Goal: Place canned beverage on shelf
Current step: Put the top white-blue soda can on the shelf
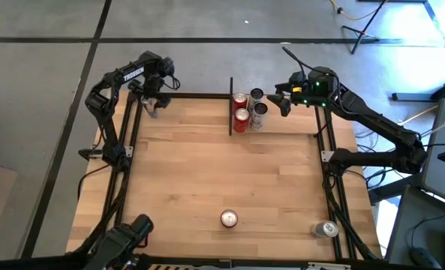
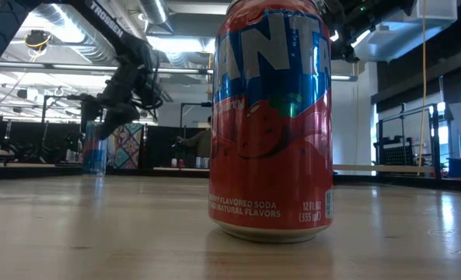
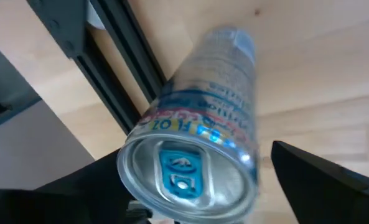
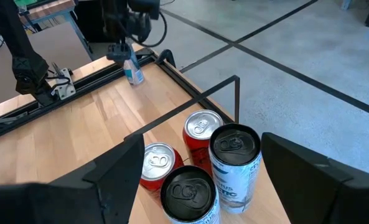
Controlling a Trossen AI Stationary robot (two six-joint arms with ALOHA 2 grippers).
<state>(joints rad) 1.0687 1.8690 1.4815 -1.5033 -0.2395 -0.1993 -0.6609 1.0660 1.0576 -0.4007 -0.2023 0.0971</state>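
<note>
Closing on item 1, a pale blue-and-silver can, the left gripper sits at the table's far-left corner; its fingers flank the can's top, and the grip is not yet closed on it, the can's long axis running straight away from the wrist and roughly upright in the low view. Item 2, the shelf, stands at the middle of the far edge, lying toward the right from that can along that edge, with its black side panel between the can and the stocked bay. Contents: 2 red cans and 2 dark-topped cans, packed touching. The right gripper hovers just beside these 4, fingers spread and empty. 2 further cans wait at the near edge: a red one at mid-edge, a silver one lying near the near-right corner. Judgement: the left arm, elbow folded back along the left edge, needs to carry its can rightward past the panel.
</note>
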